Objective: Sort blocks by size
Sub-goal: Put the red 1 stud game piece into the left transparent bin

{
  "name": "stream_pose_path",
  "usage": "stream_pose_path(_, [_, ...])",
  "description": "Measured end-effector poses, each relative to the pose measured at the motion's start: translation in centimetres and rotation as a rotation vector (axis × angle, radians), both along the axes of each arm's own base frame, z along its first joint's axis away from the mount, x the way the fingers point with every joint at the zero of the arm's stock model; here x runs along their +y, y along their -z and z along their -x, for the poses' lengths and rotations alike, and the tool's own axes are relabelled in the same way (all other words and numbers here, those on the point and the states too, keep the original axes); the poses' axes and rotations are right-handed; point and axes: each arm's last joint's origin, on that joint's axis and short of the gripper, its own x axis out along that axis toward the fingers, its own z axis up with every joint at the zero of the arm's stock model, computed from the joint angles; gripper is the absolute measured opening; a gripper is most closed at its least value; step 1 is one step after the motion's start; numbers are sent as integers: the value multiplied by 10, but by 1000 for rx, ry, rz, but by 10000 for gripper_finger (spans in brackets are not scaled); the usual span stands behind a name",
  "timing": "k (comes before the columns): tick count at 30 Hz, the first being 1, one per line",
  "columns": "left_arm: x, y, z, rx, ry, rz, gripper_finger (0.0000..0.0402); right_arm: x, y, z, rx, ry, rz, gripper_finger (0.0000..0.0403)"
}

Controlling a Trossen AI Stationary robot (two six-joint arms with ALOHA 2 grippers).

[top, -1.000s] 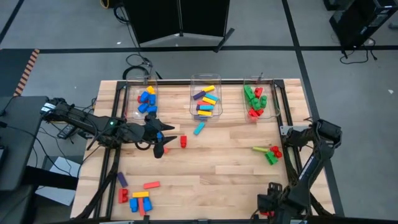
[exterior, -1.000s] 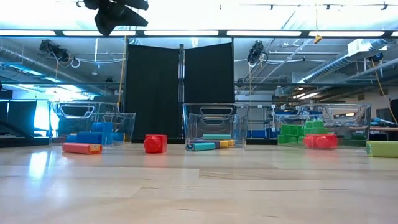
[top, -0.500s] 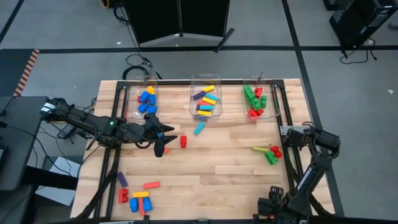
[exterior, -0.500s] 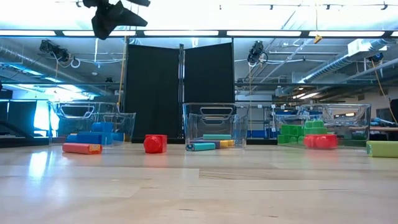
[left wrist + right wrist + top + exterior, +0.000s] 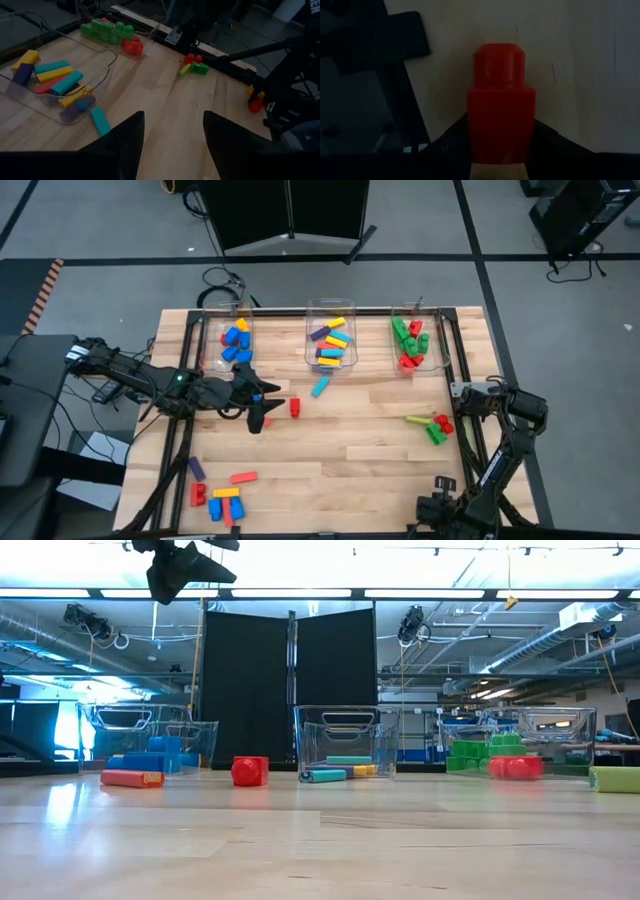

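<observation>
Smooth wooden table [image 5: 380, 465] carries scattered glossy plastic blocks [image 5: 225, 498].

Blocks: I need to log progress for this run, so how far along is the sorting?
Partly done. Three bins already hold blocks: blue and yellow ones in the left bin, long ones in the middle bin, green and red ones in the right bin. In hand: the right gripper is shut on a red block; the left gripper hovers open. Left: the red block, cyan block, and two clusters.
</observation>
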Motion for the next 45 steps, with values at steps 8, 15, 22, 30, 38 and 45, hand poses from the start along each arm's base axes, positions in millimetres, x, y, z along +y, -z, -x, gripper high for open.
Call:
stream_pose_path(8, [0,0,0,5,2,-32,212,-21,-26,-4,-143,141,94,137])
stream_pose_path(15, [0,0,0,34,52,-175,212,-54,-60,-25,-313,262,167,137])
stream_pose_path(22, [1,-4,0,27,84,-309,212,-102,-90,-72,-469,379,187,137])
stream_pose_path(30, [0,-13,-3,-46,105,-395,212,-156,-133,-127,-764,351,156,137])
stream_pose_path(38, [-1,-24,-5,-164,87,-357,212,-193,-173,-167,-1095,236,219,137])
stream_pose_path(45, [-5,-39,-9,-354,128,-238,212,-226,-190,-186,-1239,123,205,137])
